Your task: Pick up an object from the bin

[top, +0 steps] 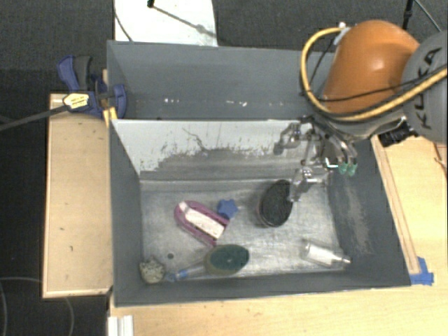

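- end effector (302, 180) low in grey bin (210, 82), at upper-right edge of black oval object (274, 204)
- grip state: can't tell
- white tube (323, 254) lies near, front-right

The floor of the bin (157, 198) lies bare along its back-left and between the black oval pad (274, 204) and the white tube (323, 254), while the purple-and-white case (201, 222), blue scrap (227, 208), green-headed brush (225, 259) and speckled lump (150, 270) crowd the front-left.
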`<state>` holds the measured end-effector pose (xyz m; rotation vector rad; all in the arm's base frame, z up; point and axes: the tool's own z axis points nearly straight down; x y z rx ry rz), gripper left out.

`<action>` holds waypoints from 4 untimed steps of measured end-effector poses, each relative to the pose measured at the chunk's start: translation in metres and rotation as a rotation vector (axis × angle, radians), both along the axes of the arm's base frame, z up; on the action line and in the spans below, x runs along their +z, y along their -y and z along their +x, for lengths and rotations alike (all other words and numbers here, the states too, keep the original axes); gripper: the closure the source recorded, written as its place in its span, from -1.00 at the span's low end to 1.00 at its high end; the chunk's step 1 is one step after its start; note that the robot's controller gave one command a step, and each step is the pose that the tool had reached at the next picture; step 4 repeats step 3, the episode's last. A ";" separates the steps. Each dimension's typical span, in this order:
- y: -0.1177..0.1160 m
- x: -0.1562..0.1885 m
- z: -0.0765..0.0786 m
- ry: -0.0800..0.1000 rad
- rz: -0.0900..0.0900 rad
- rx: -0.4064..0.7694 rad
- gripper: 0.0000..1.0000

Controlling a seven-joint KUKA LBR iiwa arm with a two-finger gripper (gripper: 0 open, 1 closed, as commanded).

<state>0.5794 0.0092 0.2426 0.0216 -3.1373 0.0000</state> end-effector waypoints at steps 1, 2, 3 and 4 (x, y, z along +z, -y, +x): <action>0.041 -0.167 -0.011 0.000 0.001 0.148 -1.00; 0.041 -0.161 -0.008 0.009 0.000 0.148 1.00; 0.028 -0.035 -0.010 0.013 -0.001 0.542 1.00; 0.028 -0.035 -0.010 0.013 -0.001 0.542 1.00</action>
